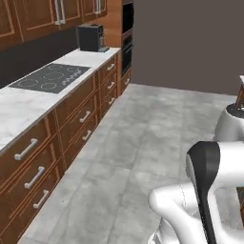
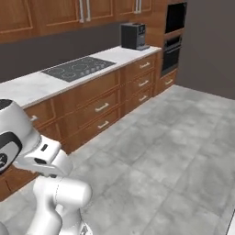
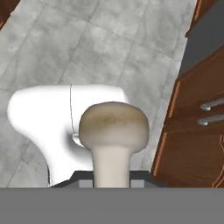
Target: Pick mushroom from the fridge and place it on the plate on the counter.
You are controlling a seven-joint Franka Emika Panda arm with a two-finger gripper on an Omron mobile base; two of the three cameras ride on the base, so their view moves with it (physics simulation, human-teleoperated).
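Gripper pinched on the mushroom stem, cap pointing away from the hand, grey floor behind it. Counter runs along the wall beyond the arm, with the cooktop set in it and a coffee machine at its far end.

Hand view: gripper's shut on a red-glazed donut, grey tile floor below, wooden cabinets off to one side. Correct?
Not quite. In the hand view the gripper is shut on the mushroom, beige-tan cap with a pale stem, not a donut. The rest holds: grey tile floor below, wooden cabinets to one side.
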